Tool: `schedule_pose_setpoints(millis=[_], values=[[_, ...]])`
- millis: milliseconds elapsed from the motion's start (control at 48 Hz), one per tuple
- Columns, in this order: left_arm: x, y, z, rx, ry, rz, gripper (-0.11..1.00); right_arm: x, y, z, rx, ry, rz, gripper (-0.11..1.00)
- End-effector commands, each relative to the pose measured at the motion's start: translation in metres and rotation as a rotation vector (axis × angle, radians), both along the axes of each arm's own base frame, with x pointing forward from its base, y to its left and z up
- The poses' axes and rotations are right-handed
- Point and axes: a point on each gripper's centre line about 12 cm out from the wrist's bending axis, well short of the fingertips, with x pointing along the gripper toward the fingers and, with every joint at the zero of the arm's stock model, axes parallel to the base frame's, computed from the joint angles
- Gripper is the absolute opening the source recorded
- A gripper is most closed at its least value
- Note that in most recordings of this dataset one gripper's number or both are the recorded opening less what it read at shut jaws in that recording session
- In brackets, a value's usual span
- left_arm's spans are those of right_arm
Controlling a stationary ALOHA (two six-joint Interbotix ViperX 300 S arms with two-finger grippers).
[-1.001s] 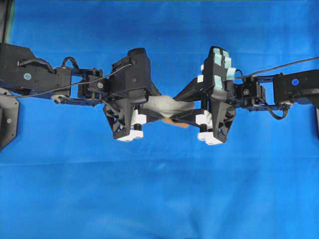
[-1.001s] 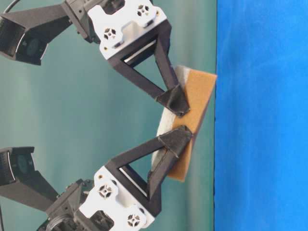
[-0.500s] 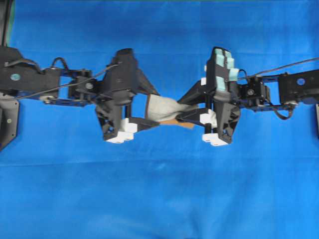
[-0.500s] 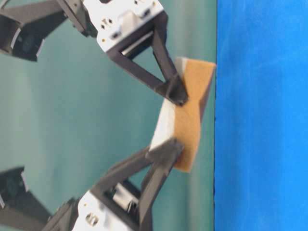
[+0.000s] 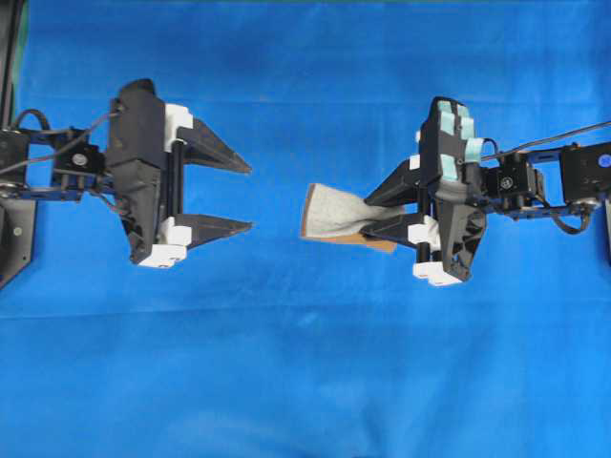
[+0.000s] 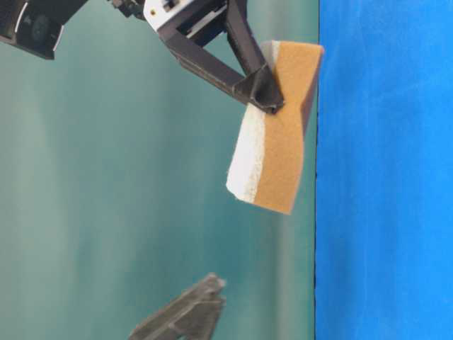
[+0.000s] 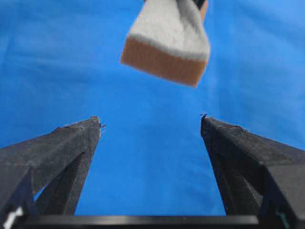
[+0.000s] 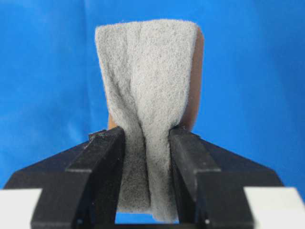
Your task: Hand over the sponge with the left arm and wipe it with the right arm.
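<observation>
The sponge (image 5: 334, 212), grey on top and orange-brown beneath, hangs above the blue cloth, pinched at one end by my right gripper (image 5: 374, 218), the one with teal patches. It bends in the squeeze, as the right wrist view shows: sponge (image 8: 145, 71), gripper (image 8: 147, 136) shut on it. My left gripper (image 5: 250, 197) is wide open and empty, well apart to the left of the sponge. In the left wrist view the sponge (image 7: 167, 43) floats ahead of the open gripper (image 7: 150, 121). In the table-level view the sponge (image 6: 272, 134) hangs from a right finger (image 6: 258, 88).
A blue cloth (image 5: 305, 363) covers the table. A black arm base (image 5: 14, 234) stands at the left edge. One left finger (image 6: 187, 312) shows low in the table-level view, before a teal backdrop (image 6: 106, 177).
My left gripper has opened, let go of the sponge and drawn back to the left. My right gripper keeps the sponge and has shifted slightly right.
</observation>
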Motion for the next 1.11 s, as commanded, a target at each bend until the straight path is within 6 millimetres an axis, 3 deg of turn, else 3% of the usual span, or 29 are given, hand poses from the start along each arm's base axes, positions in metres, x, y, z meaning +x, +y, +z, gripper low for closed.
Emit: schedule_pose_setpoints(millis=[0,167,375,667,917,1084], values=[[-0.001,0.000,0.011,0.001,-0.044,-0.001,0.82,0.005,0.001,0.010,-0.002,-0.029,0.005,0.37],[0.000,0.000,0.010,0.002,-0.041,-0.002,0.82,0.018,0.000,-0.008,-0.007,0.017,0.004,0.37],[0.000,0.000,0.010,0.005,-0.043,-0.003,0.82,0.034,-0.004,-0.046,-0.019,0.095,-0.001,0.37],[-0.001,0.000,0.010,0.003,-0.041,-0.002,0.82,0.043,-0.004,-0.091,-0.013,0.172,-0.008,0.37],[-0.001,0.000,0.010,0.003,-0.041,-0.002,0.82,0.045,-0.007,-0.105,-0.010,0.206,-0.018,0.37],[0.000,-0.001,0.009,0.003,-0.040,-0.004,0.82,0.043,-0.029,-0.105,-0.007,0.212,-0.071,0.32]])
